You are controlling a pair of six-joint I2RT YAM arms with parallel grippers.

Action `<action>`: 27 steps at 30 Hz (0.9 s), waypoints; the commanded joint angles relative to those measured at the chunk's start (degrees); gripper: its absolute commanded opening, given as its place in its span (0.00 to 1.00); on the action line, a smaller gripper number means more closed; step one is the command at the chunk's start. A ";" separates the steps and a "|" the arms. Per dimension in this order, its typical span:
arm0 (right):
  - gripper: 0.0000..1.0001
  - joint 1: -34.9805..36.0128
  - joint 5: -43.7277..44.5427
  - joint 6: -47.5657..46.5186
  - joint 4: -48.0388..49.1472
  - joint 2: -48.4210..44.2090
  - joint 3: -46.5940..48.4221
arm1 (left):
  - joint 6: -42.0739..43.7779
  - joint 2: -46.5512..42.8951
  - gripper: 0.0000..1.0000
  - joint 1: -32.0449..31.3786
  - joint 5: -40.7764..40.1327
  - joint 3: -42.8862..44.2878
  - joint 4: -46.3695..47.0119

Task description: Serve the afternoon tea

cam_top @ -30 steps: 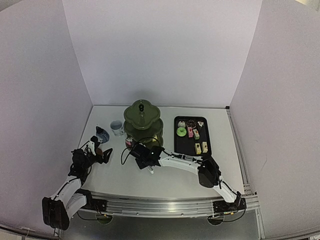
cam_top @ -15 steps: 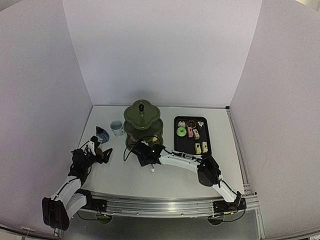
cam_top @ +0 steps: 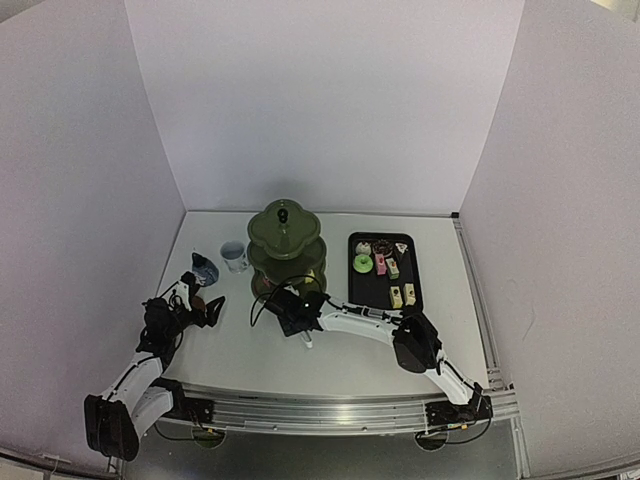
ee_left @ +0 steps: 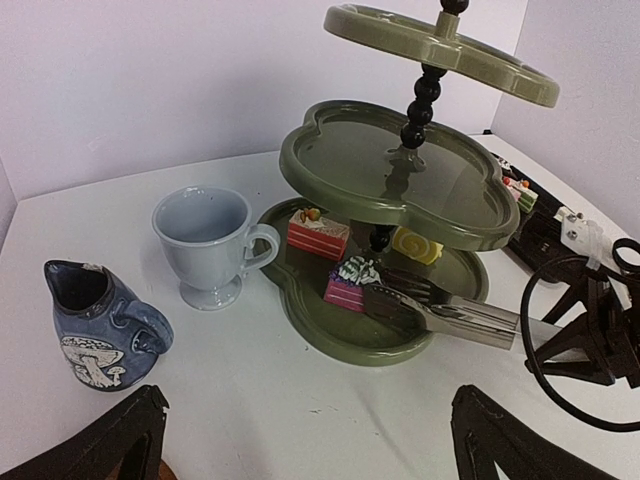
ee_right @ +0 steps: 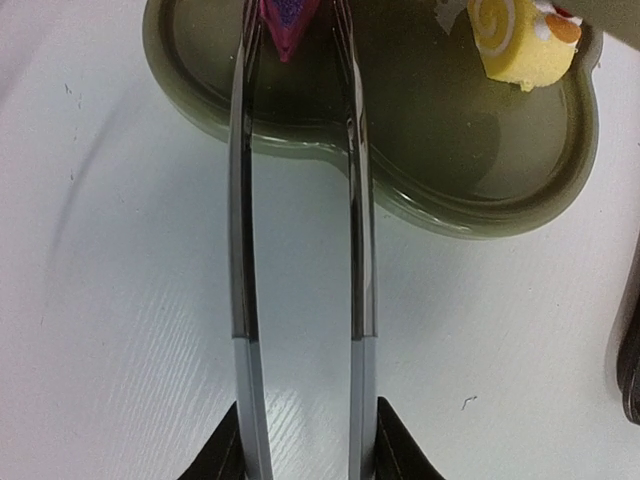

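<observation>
The dark green three-tier stand [cam_top: 285, 240] rises at the table's middle. Its bottom tier [ee_left: 330, 345] carries a pink cake [ee_left: 345, 290], a red cake [ee_left: 318, 235] and a yellow roll [ee_left: 415, 245]. My right gripper [ee_right: 305, 440] is shut on metal tongs [ee_right: 240, 250], whose spread tips flank the pink cake [ee_right: 285, 20] on that tier. The white cup [ee_left: 205, 245] and small blue jug [ee_left: 95, 325] stand left of the stand. My left gripper [ee_left: 310, 440] hangs wide open over bare table, near the cup and jug and holding nothing.
A black rectangular tray [cam_top: 372, 290] with several small cakes and a green doughnut [cam_top: 362, 263] lies right of the stand. A black cable [ee_left: 570, 330] loops off the right arm. White walls enclose the table on three sides.
The right gripper pushed the tongs in over the bottom tier, and the tong arms have spread apart around the pink cake. The left arm has not moved.
</observation>
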 commanded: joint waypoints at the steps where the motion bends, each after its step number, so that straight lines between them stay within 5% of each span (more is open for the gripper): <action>1: 0.35 0.12 -1.18 0.18 1.02 -5.06 -0.29 | 0.63 -0.72 1.00 -0.28 0.18 1.85 -0.07; 18: 0.33 0.20 -8.31 0.18 -0.83 -26.77 -20.64 | 1.19 -0.85 1.00 -0.27 0.05 2.01 -0.35; 27: 0.32 -4.22 -2.87 7.36 -10.36 -43.95 -34.31 | 1.10 -0.59 1.00 -0.27 0.35 2.13 0.00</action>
